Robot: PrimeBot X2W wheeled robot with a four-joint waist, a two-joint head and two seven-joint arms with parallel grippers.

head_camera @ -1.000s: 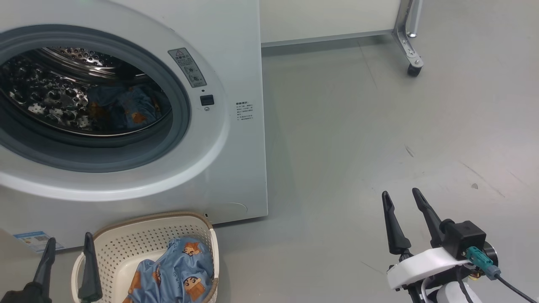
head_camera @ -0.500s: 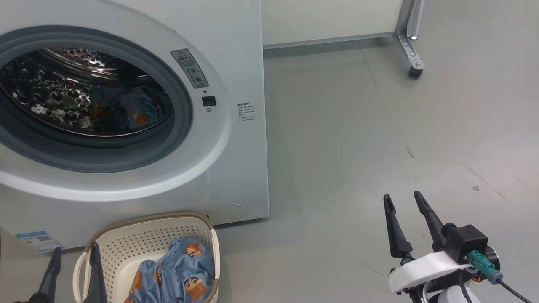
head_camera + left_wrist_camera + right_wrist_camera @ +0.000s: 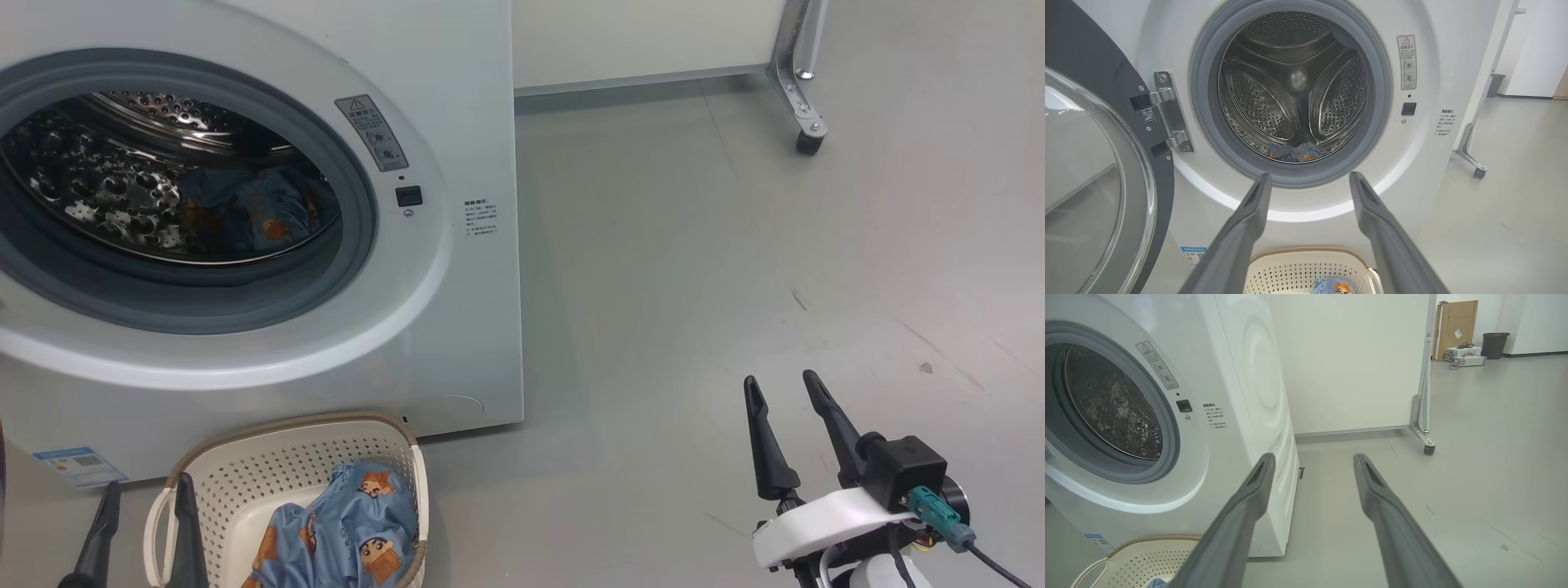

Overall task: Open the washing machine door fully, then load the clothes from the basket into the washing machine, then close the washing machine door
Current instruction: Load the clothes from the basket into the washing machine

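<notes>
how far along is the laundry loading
Done: the washing machine door is swung open, and one garment lies in the drum. In hand: nothing; the left gripper hangs by the basket, jaws open, empty. Left: load the blue garment in the basket, then close the door.

Left gripper (image 3: 148, 483): fingers pointing forward, jaws parted wide, holding nothing. Right gripper (image 3: 780, 380): fingers leaning slightly left, jaws parted, holding nothing.

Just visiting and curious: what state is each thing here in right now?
Round black-rimmed glass washing machine door: wide open.
White front-loading washing machine: one blue garment inside.
Cream perforated plastic basket: holds blue printed garment.
Left gripper: open, empty.
Right gripper: open, empty.
</notes>
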